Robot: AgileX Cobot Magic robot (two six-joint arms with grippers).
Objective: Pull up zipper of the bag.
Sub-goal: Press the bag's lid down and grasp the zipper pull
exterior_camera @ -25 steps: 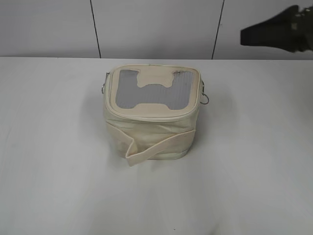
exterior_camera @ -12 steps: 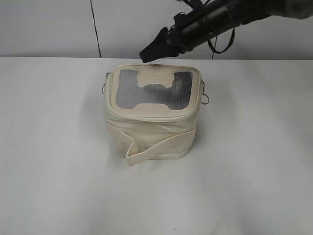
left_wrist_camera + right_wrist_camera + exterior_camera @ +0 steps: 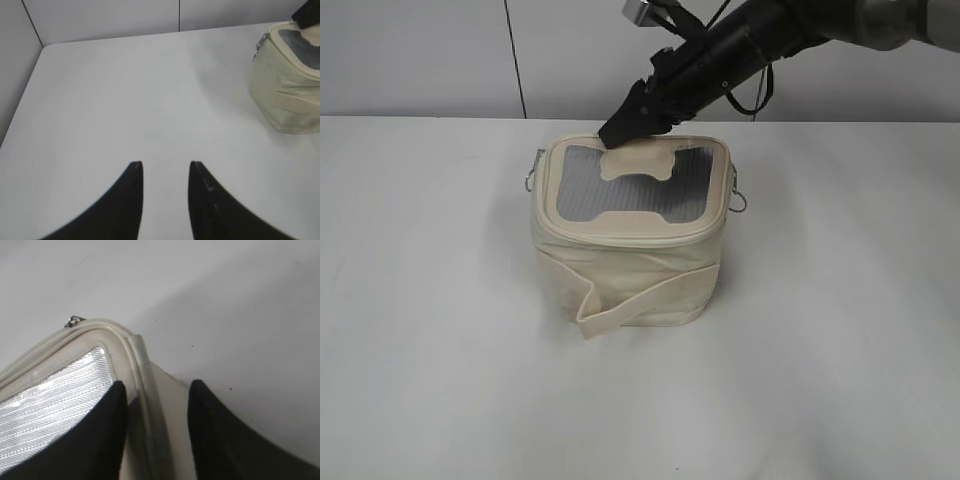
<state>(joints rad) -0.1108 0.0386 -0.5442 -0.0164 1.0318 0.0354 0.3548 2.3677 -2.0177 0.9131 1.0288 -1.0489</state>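
no readable text, labels or numbers, bag (image 3: 625,240) plain, table (image 3: 420,350) unmarked

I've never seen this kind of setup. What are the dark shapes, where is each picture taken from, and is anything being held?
It is a two-armed robot at a white table. The front picture faces the table; the other two come from cameras on each wrist, so the dark prongs are gripper fingers. A cream bag stands on the table. The right gripper is at the bag's back top edge, open, its fingers either side of the zipper rim, holding nothing yet. The left gripper is open over bare table, apart from the bag.
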